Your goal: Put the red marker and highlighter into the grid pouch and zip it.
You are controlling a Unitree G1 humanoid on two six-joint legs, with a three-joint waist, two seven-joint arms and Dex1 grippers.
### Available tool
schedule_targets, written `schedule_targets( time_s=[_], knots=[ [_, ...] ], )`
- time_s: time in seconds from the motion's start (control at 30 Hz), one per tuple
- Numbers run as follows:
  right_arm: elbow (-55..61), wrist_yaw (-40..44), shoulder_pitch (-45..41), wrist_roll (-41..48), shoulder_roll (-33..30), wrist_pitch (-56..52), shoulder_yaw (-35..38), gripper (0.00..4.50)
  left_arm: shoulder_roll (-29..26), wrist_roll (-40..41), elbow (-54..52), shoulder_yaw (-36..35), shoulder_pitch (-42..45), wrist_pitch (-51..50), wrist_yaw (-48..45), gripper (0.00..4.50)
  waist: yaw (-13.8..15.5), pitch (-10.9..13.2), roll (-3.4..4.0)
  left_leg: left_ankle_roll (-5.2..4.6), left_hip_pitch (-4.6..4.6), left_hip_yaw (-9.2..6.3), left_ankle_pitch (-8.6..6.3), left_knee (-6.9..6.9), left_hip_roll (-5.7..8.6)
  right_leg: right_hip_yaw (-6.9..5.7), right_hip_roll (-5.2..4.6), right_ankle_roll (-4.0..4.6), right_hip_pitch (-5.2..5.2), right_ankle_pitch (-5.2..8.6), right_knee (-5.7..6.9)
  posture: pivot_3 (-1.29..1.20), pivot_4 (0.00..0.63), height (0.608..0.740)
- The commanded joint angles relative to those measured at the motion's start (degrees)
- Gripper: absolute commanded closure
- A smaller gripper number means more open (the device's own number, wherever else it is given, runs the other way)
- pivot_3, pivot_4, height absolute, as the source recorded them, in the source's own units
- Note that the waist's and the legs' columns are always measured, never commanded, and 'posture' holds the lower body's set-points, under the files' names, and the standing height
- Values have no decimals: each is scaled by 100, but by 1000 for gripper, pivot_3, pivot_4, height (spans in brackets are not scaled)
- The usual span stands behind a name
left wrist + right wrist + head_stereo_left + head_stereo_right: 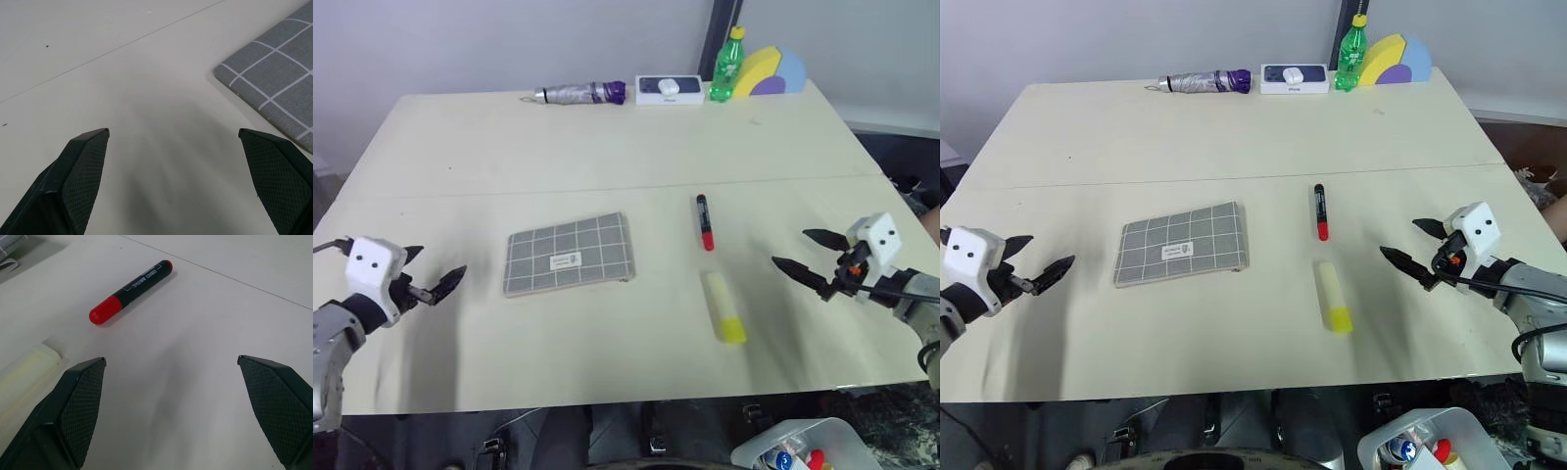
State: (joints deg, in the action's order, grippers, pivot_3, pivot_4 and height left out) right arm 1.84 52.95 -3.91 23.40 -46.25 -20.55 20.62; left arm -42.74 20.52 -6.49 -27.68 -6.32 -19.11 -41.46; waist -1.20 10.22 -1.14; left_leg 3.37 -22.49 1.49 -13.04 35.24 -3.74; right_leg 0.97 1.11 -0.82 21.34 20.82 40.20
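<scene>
From the head view, the left gripper (433,281) hangs with fingers spread wide, empty, the grid pouch (570,254) lying flat just ahead of its tips. The right gripper (811,257) is equally wide and empty; the red marker (705,222) and the highlighter (722,306) lie apart from each other beyond its fingertips.

Left wrist view: soft grey woven fabric, white grid lines, one corner just past the finger (274,171). It looks limp, so pin it flat.

Right wrist view: smooth, rigid plastic marker, light and likely to roll; I'd pinch it mid-barrel. The stubby highlighter's pale end sits beside one finger (73,401).
</scene>
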Motion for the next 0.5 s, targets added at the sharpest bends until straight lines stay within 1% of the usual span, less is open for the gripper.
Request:
schedule_targets(
  time_s=[0.03,0.17,0.3,0.43,0.5],
  knots=[
    [191,-23,-31,39,-36,78,49,13,-14,-5,-192,-16,14,108,26,0,1,0,0,0,0,0,0,0,0,0,0,0,0,0,0,0,150,740],
    [169,-85,-84,10,15,87,-34,13,73,-67,-218,44,53,72,192,0,1,0,0,0,1,1,0,0,0,2,0,-1,0,0,0,0,150,740],
    [115,-331,-275,-38,138,54,-160,13,197,-195,-286,146,72,185,386,0,-10,0,-1,0,2,3,0,0,0,5,1,-2,1,-1,0,0,150,740],
    [282,-534,-526,40,325,-132,-327,13,342,-483,-319,322,153,490,660,0,1,0,-2,0,2,4,0,0,0,7,1,-3,0,-2,0,0,150,740],
    [460,-691,-761,66,484,-313,-553,13,377,-745,-285,473,158,845,739,0,-1,1,-3,0,2,5,0,0,0,7,1,-4,1,-2,0,0,150,740]
  ],
)
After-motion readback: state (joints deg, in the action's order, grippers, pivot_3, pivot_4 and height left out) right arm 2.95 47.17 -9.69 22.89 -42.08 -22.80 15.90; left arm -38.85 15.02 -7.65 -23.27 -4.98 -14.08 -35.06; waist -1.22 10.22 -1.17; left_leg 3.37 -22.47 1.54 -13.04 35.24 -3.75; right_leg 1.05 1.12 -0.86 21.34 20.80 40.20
